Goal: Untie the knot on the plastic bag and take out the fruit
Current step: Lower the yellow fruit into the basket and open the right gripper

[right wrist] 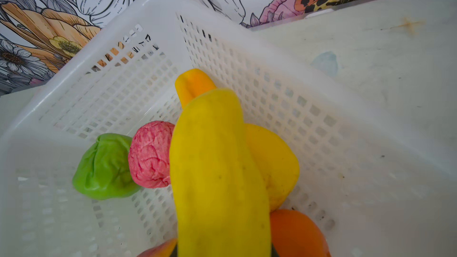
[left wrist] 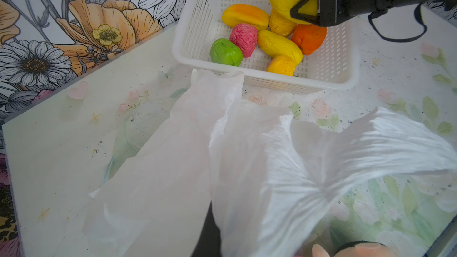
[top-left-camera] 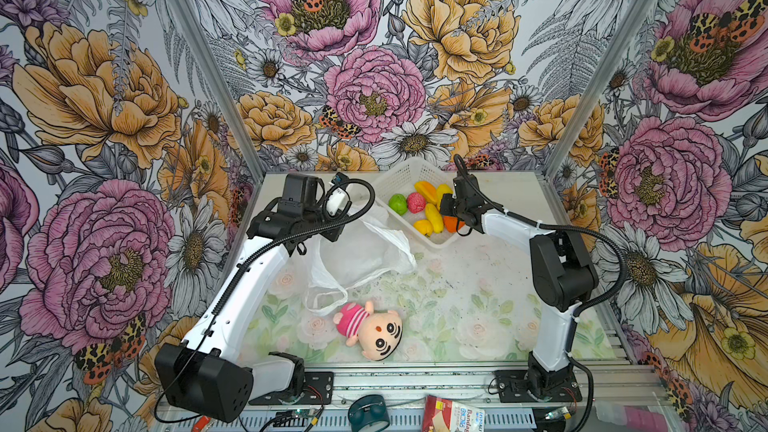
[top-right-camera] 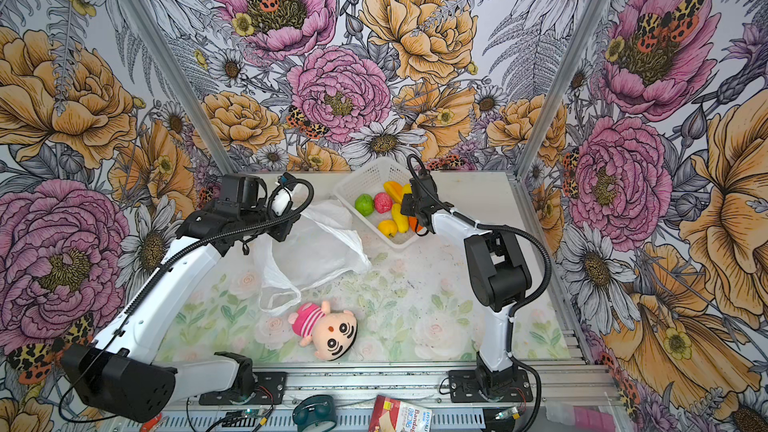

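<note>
1. Your left hand [left wrist: 206, 231] shows only as a dark sliver between folds of the plastic bag [left wrist: 247, 156]. It is closed, but whatever it pinches is covered.
2. Your right hand [left wrist: 305, 8] grips the yellow fruit [right wrist: 217, 169], which blocks its fingers in the right wrist view.
3. In both top views the orange fruit [top-left-camera: 451, 223] sits half behind that hand.
4. The doll [left wrist: 321, 252] is blurred and cut off at the edge of the left wrist view.
5. At the lower edge of both top views, a red packet [top-left-camera: 453, 415] and a teal round thing [top-left-camera: 368, 413] are cut off.

Thin, crinkly, translucent plastic bag [left wrist: 259, 159]
</note>
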